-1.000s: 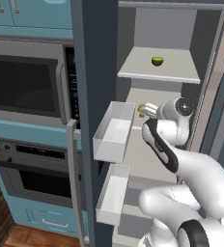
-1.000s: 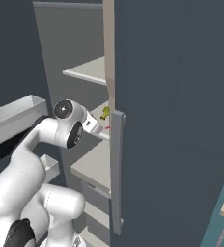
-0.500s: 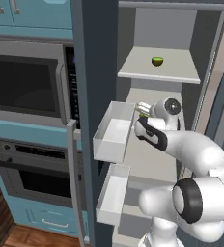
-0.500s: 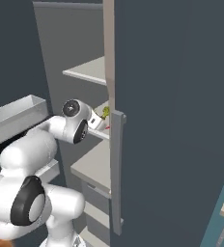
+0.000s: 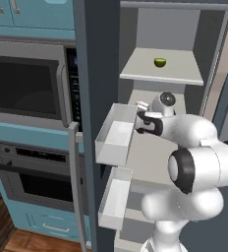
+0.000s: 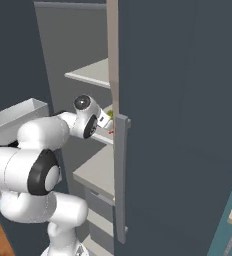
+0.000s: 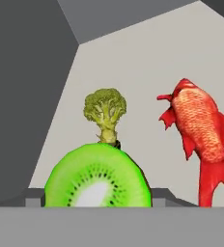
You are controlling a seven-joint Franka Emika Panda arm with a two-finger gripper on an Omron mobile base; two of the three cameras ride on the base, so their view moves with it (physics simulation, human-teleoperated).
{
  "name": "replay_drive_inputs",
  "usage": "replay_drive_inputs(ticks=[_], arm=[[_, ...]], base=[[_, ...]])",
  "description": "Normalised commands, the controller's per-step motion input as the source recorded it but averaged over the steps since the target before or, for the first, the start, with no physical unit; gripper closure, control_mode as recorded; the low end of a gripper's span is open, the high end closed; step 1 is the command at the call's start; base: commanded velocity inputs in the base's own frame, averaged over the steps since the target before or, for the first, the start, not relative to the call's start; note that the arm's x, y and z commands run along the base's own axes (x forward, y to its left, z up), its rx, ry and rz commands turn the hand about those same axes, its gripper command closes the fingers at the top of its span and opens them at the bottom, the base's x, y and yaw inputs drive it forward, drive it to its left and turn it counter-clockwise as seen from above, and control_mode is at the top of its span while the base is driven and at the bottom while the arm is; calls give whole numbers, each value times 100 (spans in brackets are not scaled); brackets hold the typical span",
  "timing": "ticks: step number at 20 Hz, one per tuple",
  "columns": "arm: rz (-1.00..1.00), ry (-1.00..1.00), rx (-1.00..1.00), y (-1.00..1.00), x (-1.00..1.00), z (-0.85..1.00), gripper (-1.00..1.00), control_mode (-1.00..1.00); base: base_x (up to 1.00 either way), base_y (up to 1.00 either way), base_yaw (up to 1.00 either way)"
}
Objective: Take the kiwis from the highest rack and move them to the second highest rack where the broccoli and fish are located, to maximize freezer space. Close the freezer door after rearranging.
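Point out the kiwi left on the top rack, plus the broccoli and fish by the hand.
kiwi (image 5: 159,62), left base view, its green middle.
broccoli (image 7: 105,107), hand view, the floret head.
fish (image 7: 198,125), hand view, mid-body scales.

My arm (image 5: 194,147) is white, smooth and round, like fat tubes joined together. The joints have dark grey rings. A round dark cap sits near my wrist (image 6: 83,103). My body (image 6: 63,210) below is white.

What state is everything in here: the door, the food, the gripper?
Freezer door: open.
Kiwi: at the gripper, just before the broccoli.
Second kiwi: on the highest rack.
Broccoli: upright, beside the fish.
Fish: upright, head up.
Gripper: grip not visible.
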Motion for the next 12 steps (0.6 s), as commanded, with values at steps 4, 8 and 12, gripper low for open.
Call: replay_drive_inputs(ticks=[4, 8, 12], arm=[[0, 0, 0, 0, 51, -18, 100, -100], [0, 0, 0, 0, 46, -26, 100, -100], [0, 0, 0, 0, 47, -44, -100, -100]], base=[[0, 0, 0], [0, 0, 0], [0, 0, 0]])
